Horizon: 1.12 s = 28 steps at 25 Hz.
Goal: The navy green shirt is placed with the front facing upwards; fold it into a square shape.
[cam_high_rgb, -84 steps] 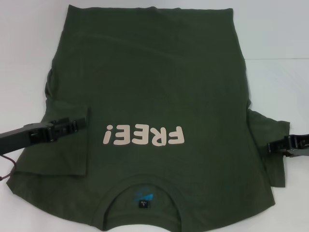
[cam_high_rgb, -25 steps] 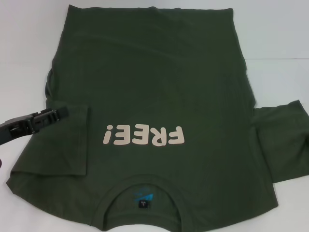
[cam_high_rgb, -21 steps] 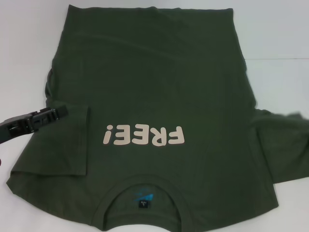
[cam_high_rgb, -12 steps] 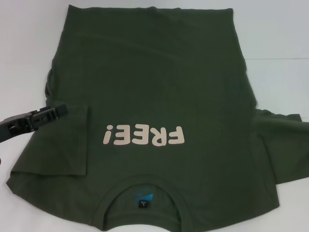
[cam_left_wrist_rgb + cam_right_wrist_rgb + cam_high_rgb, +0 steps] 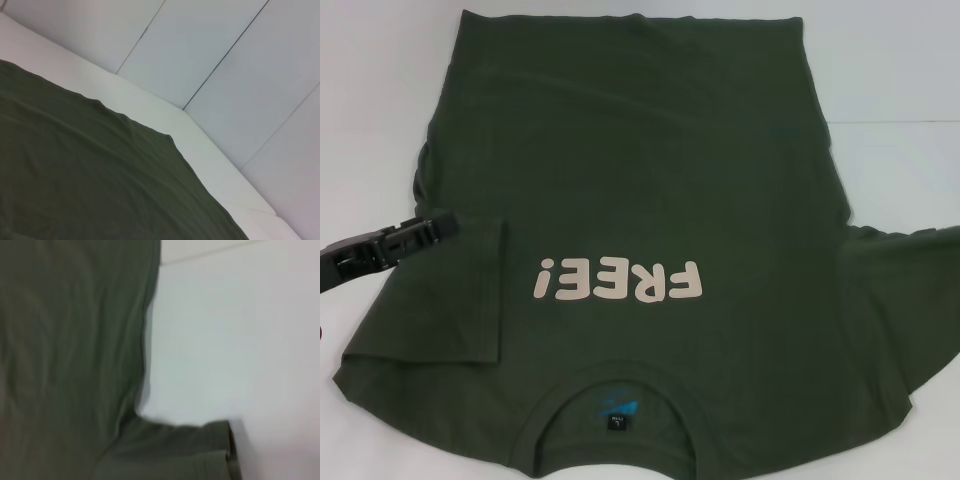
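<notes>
Dark olive-green shirt (image 5: 640, 190), soft matte cotton with cream lettering (image 5: 618, 281), lies flat on the white table (image 5: 890, 70), collar (image 5: 617, 405) nearest the robot. Left gripper (image 5: 438, 226) hovers at the folded left sleeve (image 5: 450, 300); finger state indiscernible. Right gripper unseen.

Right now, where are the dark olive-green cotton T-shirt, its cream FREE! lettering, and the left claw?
Dark olive-green cotton T-shirt (image 5: 640, 150): head view, plain body fabric.
Cream FREE! lettering (image 5: 618, 282): head view, middle letters.
Left claw (image 5: 438, 224): head view, black fingertips.
</notes>
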{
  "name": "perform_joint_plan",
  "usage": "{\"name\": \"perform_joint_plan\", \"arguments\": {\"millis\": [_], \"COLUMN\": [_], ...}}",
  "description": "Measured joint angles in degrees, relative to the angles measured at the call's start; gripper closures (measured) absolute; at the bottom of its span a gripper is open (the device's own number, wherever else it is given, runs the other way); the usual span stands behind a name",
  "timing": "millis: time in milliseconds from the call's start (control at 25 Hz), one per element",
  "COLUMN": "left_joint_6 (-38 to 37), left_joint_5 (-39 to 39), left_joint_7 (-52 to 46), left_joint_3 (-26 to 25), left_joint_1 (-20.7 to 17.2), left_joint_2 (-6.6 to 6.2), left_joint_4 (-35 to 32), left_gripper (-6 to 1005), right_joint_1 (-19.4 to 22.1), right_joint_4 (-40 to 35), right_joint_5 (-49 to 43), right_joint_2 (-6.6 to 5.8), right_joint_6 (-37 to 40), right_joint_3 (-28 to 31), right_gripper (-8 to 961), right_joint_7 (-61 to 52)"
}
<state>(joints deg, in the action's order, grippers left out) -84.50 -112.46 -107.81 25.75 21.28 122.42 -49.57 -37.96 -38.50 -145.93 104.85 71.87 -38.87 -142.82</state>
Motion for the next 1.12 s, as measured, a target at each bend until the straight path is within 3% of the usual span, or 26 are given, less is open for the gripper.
{"name": "perform_joint_plan", "arguments": {"millis": [240,480,840,1120], "left_joint_6": [0.2,0.3,0.3,0.3], "left_joint_5": [0.2,0.3,0.5,1.8], "left_joint_7": [0.0,0.1,0.4,0.7], "left_joint_3": [-0.1,-0.6,-1.4,-2.9], "left_joint_1": [-0.1,-0.2,-0.1,-0.3], "left_joint_2": [0.01,0.01,-0.01,0.02], "left_joint_4": [0.0,0.0,0.1,0.8], "left_gripper": [299,298,298,298], "right_joint_1": [-1.6,-3.3,-5.2,-7.8], "right_joint_4": [0.3,0.7,0.4,2.8], "right_joint_5": [0.3,0.5,3.9,4.2], "right_joint_2": [0.22,1.15,1.03,3.15], "right_joint_6": [1.2,7.7,14.3,12.3], "right_joint_3": [2.2,2.2,2.1,1.5], "right_gripper": [892,888,882,877], "right_joint_7": [0.1,0.5,0.1,0.5]}}
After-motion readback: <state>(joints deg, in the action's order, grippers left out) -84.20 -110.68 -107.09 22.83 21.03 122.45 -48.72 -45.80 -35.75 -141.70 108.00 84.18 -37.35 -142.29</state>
